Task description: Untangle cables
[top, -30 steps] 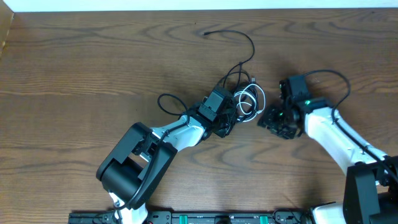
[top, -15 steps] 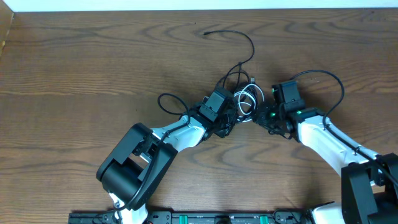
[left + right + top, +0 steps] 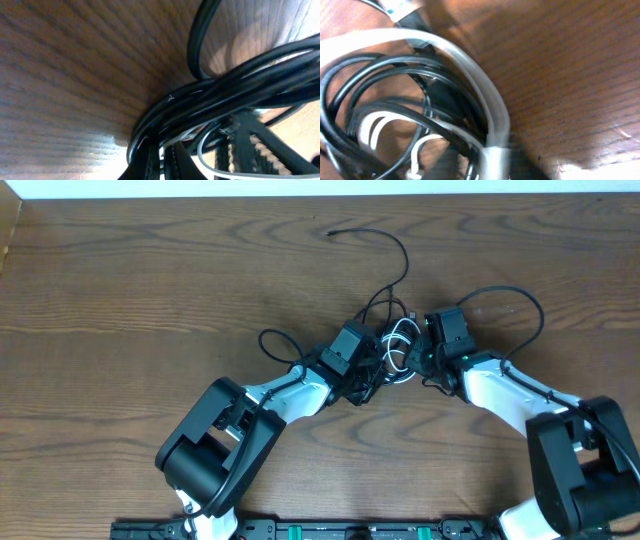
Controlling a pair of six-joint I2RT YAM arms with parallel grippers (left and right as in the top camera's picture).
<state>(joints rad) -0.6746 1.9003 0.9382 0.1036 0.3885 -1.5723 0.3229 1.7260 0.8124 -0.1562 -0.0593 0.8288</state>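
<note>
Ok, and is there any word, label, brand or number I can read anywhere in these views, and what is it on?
No text can be read in any view.
On the cables: no print shows; both wrist views show them plain, and the right wrist view is blurred.
On the left arm and right arm: no legible marking.
On the rail at the overhead view's bottom edge: any marking is too small to read.
</note>
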